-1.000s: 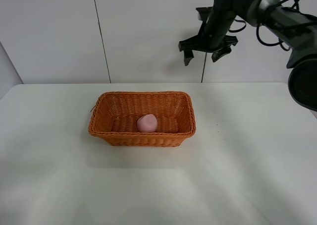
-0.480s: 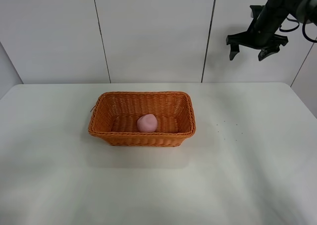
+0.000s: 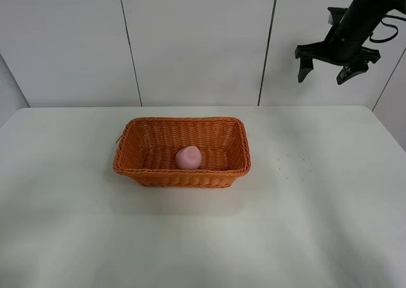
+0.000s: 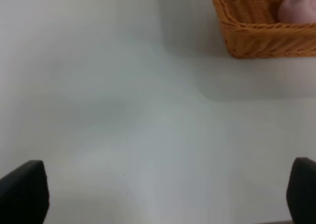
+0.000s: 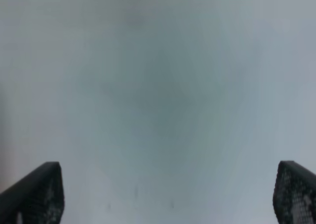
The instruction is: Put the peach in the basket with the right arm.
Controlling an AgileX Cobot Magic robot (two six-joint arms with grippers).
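Note:
The pink peach (image 3: 188, 157) lies inside the orange-brown wicker basket (image 3: 183, 174) near the middle of the white table. The left wrist view also catches the peach (image 4: 298, 8) and a corner of the basket (image 4: 247, 36). High at the upper right, well away from the basket, hangs my right gripper (image 3: 327, 68), open and empty, its dark fingertips (image 5: 34, 194) spread over bare table. My left gripper (image 4: 158, 194) is open too, over bare table to the side of the basket; the exterior high view does not show it.
A white tabletop (image 3: 203, 237) surrounds the basket on all sides. White wall panels (image 3: 190, 40) with vertical seams stand behind the table. A few tiny dark specks (image 3: 288, 161) mark the surface right of the basket.
My right arm has swung from above the basket's far side to the upper right in the last half second. Peach and basket have not moved.

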